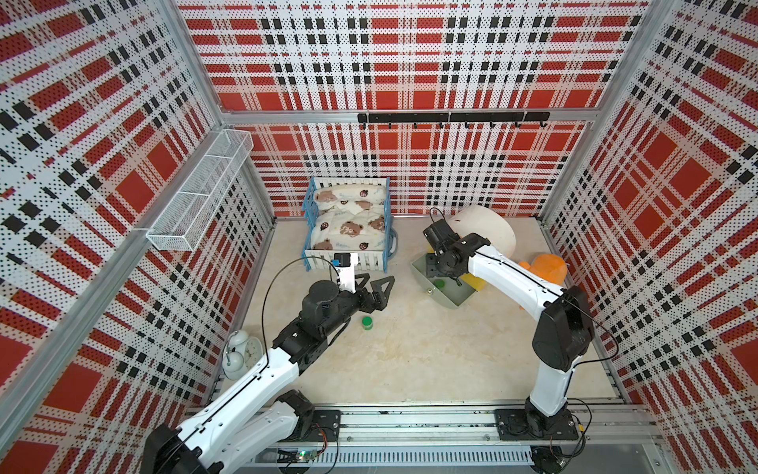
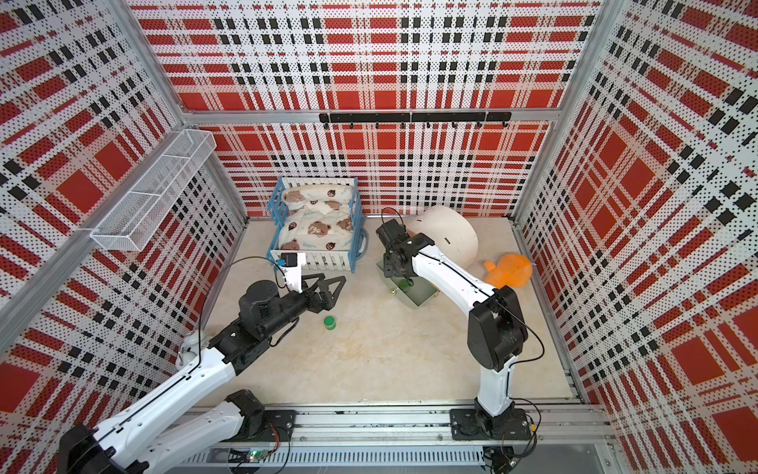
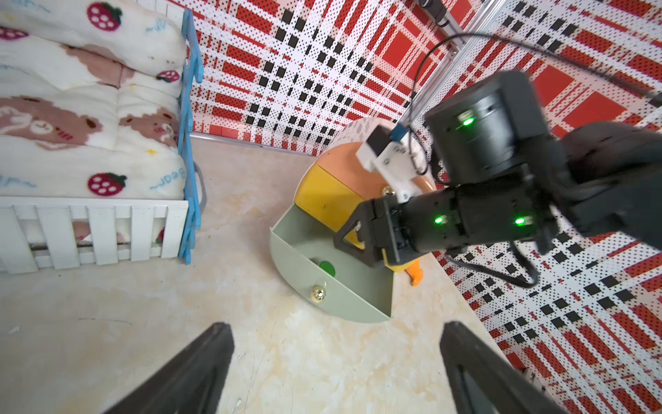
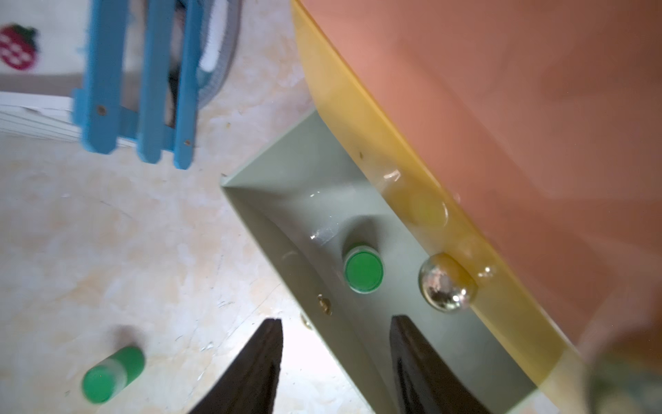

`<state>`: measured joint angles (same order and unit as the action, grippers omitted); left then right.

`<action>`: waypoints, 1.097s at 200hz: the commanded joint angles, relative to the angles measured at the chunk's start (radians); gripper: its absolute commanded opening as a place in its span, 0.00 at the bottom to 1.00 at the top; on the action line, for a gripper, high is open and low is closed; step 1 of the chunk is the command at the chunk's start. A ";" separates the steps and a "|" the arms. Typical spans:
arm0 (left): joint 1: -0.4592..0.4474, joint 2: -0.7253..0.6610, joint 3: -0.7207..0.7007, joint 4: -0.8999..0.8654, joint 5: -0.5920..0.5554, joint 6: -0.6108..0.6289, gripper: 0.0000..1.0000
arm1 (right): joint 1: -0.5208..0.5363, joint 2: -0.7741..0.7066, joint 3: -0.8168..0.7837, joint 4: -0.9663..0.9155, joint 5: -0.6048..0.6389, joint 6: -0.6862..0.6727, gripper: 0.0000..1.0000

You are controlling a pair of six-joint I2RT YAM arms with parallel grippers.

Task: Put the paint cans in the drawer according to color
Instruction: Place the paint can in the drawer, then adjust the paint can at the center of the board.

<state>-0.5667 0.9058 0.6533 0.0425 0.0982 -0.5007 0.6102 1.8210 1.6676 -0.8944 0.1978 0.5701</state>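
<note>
The left gripper (image 1: 379,281) hangs over the beige marbled worktop (image 1: 410,361), fingers (image 3: 200,365) spread wide and empty. Just beside it rests a small green-capped paint pot (image 1: 368,322). A second green-capped pot (image 4: 363,270) sits inside the pulled-out sage-green drawer (image 4: 297,186) (under the yellow front), beneath the right gripper (image 4: 336,319), whose fingers are partly parted and hold nothing.

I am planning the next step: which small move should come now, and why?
Probably lift the right gripper out of the green drawer: its jaws are apart, and the green-capped pot stands free inside. A second pot stands on the table.
</note>
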 commanded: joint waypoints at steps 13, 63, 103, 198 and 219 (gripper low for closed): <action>0.004 0.038 0.073 -0.175 -0.055 -0.072 0.95 | -0.001 -0.139 0.043 -0.017 -0.070 -0.058 0.55; -0.049 0.091 0.095 -0.324 -0.201 -0.136 0.91 | -0.001 -0.277 0.026 -0.004 -0.086 -0.065 0.55; -0.139 0.134 0.098 -0.408 -0.380 -0.167 0.85 | -0.010 -0.368 0.001 0.047 -0.069 -0.079 0.56; -0.044 0.343 0.055 -0.451 -0.320 -0.148 0.76 | -0.080 -0.623 -0.216 0.265 -0.028 -0.078 0.69; -0.031 0.386 0.051 -0.442 -0.301 -0.128 0.73 | -0.093 -0.698 -0.318 0.311 -0.010 -0.076 0.73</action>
<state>-0.6159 1.2507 0.7208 -0.3946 -0.2466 -0.6659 0.5343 1.2140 1.4456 -0.6930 0.1455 0.5014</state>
